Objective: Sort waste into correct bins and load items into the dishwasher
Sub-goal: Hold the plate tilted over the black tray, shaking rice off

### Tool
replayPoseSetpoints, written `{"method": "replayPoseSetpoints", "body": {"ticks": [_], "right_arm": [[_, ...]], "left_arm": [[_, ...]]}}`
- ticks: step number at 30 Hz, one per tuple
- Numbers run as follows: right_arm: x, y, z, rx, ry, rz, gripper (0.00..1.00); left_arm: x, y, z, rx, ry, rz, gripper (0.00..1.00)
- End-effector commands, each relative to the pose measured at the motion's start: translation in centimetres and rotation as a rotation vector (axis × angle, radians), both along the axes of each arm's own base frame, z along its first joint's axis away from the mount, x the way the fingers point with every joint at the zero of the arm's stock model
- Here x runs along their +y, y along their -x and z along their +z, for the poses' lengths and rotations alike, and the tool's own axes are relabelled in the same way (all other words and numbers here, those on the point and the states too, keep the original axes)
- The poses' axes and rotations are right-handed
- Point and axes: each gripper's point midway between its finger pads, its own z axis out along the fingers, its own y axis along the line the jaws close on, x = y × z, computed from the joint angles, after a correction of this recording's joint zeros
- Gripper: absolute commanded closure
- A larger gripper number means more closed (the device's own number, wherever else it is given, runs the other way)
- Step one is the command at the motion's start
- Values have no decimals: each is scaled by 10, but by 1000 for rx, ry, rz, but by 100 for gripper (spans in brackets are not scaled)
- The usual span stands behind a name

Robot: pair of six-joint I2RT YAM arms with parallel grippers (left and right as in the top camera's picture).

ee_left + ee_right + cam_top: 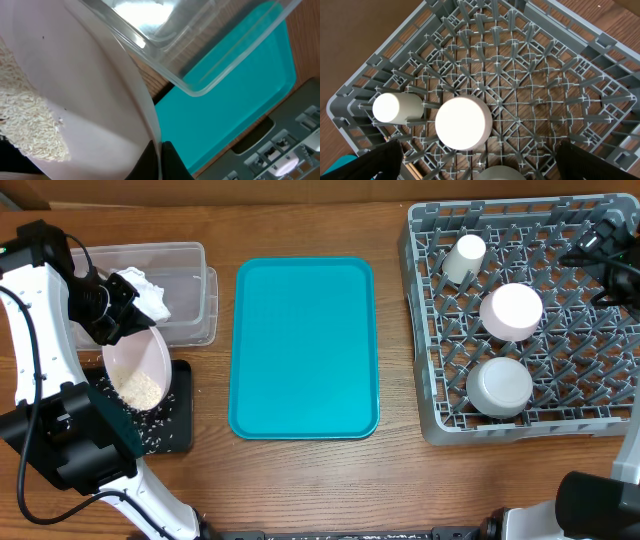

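The left tool (113,318) pinches the pale pink bowl, tipped with rice (140,388) over the black tray (172,432) beside the clear tub (190,285), the teal tray (305,345) lies in the middle, and the right tool (592,245) hangs wide apart over the grey rack (600,390) with a cup (465,256) in it.

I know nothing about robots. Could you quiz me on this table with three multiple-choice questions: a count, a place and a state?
1. Dishes in the grey rack: A one, B three, C five.
2. The crumpled napkin lies: A in the rack, B on the floor, C in the clear tub.
3. The bowl in the left gripper is: A tilted over the black tray, B lying flat, C upside down.
Answers: B, a cup and two bowls stand there; C, the tub's walls surround it; A, its rice sits at the low edge.
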Motion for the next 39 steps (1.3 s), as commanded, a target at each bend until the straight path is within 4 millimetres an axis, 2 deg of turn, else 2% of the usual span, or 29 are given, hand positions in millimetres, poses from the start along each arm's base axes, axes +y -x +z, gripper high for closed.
{"method": "replayPoseSetpoints", "body": {"ticks": [1, 5, 12, 18, 24, 29, 39], "right_arm": [[-3, 0, 5, -16, 10, -12, 0], [-3, 0, 5, -16, 10, -12, 0], [-3, 0, 5, -16, 10, -12, 0], [-3, 0, 5, -16, 10, -12, 0], [-3, 0, 5, -16, 10, -12, 0], [-3, 0, 5, -16, 10, -12, 0], [-3, 0, 5, -16, 10, -12, 0]], "left_arm": [[-6, -4, 7, -44, 41, -21, 96], [-19, -10, 15, -99, 124, -49, 96], [-20, -2, 21, -97, 186, -43, 96], [-15, -3, 31, -166, 256, -50, 96], [-4, 6, 36, -184, 296, -36, 96], [-12, 16, 48, -219, 387, -71, 96], [1, 20, 56, -269, 420, -43, 96]]}}
